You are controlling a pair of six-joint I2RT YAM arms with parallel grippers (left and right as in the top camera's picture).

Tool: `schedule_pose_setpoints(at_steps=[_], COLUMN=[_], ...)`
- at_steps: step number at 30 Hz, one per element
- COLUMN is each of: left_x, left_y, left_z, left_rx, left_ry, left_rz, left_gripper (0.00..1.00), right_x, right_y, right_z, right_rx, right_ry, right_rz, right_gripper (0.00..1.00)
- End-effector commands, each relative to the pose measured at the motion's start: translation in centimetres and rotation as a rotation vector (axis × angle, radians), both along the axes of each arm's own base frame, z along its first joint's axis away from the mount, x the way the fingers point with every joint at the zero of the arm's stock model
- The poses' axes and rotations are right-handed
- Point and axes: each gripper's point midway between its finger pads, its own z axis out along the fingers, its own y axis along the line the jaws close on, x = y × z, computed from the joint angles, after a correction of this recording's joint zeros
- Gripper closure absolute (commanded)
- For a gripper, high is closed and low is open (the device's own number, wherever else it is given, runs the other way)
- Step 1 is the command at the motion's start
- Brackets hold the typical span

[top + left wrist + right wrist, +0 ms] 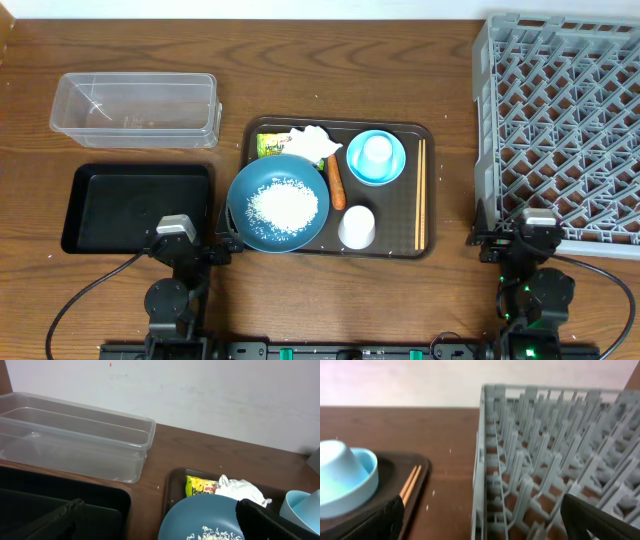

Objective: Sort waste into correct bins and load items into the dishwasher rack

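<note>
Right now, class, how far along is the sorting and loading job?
Done: nothing; the clear tub, black tray and rack hold nothing. In hand: nothing; both arms' jaws stand open. Remaining: rice, carrot, tissue and wrapper go to bins; blue plate, bowl, two cups and chopsticks go to the rack; all sit on the brown tray.

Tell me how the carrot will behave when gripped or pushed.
The carrot looks small and solid, so probably stiff and light. Its rounded, tapered shape suggests it may roll in a curve if nudged. Lying close beside the blue plate, it likely has little room.
</note>
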Motion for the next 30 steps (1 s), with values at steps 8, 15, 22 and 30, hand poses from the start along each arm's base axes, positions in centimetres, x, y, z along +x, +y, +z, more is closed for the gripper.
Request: schedule_pose_setpoints(at_steps=[8,15,22,30], left_x=[-0.1,-0.1,-0.7,-1.1], left_y=[0.5,0.5,-5.1,-6.6], left_z=[-1.8,-1.8,-1.0,0.5], left_rx=[0.020,0.020,-0.448,-0.828], left_ry=[0.053,0.054,0.088,0.128], left_rz=[0.023,0.023,-0.249,-0.302], left_gripper=[0.02,0.02,0.03,0.02], right_x=[-0.7,-0.7,-0.7,-0.7], right_y=[-0.1,-0.1,-0.1,-0.1], right_z=[-2.7,-2.7,-2.7,-2.7], right_rx=[0.020,0.020,0.020,0.020], right_ry=[0.113,0.112,0.112,0.112], right_rz=[-0.007,-0.007,-0.007,-0.007], right_gripper=[0.01,0.01,0.01,0.01])
